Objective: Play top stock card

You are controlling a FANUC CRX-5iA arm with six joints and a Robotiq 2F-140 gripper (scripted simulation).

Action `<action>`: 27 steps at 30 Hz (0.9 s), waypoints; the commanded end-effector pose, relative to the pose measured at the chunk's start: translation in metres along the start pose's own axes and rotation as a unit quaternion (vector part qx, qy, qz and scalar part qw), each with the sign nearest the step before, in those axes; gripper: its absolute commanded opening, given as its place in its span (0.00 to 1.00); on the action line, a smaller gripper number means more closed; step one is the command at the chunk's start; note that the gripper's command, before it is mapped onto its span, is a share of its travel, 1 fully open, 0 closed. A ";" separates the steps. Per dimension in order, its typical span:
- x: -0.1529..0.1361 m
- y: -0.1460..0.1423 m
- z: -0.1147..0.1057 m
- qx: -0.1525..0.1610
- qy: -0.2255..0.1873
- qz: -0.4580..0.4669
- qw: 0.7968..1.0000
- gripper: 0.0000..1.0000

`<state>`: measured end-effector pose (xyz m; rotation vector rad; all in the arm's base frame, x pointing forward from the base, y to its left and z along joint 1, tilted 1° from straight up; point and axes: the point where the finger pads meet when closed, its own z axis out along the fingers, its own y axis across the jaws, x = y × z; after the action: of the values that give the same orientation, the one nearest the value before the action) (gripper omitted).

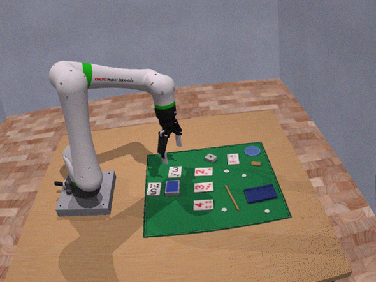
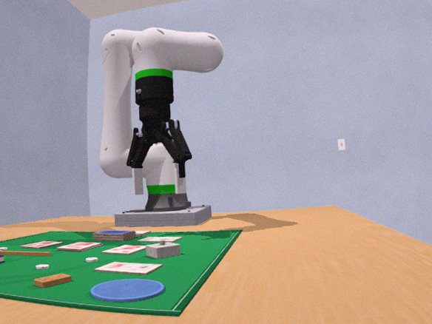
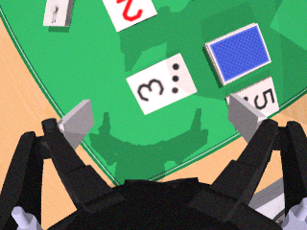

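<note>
The face-down stock (image 1: 172,187) (image 2: 113,235) (image 3: 240,54) is a small blue-backed stack on the green card cloth (image 1: 173,219) (image 2: 207,252). A black 3 (image 1: 174,171) (image 3: 162,83) and a black 5 (image 1: 154,189) (image 3: 263,98) lie face up beside it. A red 2 (image 1: 203,171) (image 3: 129,10), a red 3 (image 1: 203,187) and a red 4 (image 1: 203,204) form a column to its right in the top view. My gripper (image 1: 171,151) (image 2: 159,182) (image 3: 160,108) is wide open and empty, above the cloth's back left part, clear of the stock.
A grey block (image 1: 211,157) (image 2: 163,249), another face-up card (image 1: 232,159), a blue disc (image 1: 252,150) (image 2: 127,290) and an orange-brown block (image 1: 255,164) lie at the back right. A wooden stick (image 1: 231,197), a dark blue box (image 1: 260,193) and several white discs lie farther forward.
</note>
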<state>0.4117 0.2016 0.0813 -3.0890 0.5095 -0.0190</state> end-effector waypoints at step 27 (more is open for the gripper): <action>0.001 0.002 0.021 0.001 0.000 0.550 0.835 1.00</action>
<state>0.4123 0.1989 0.0602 -2.3074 2.1080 -0.0067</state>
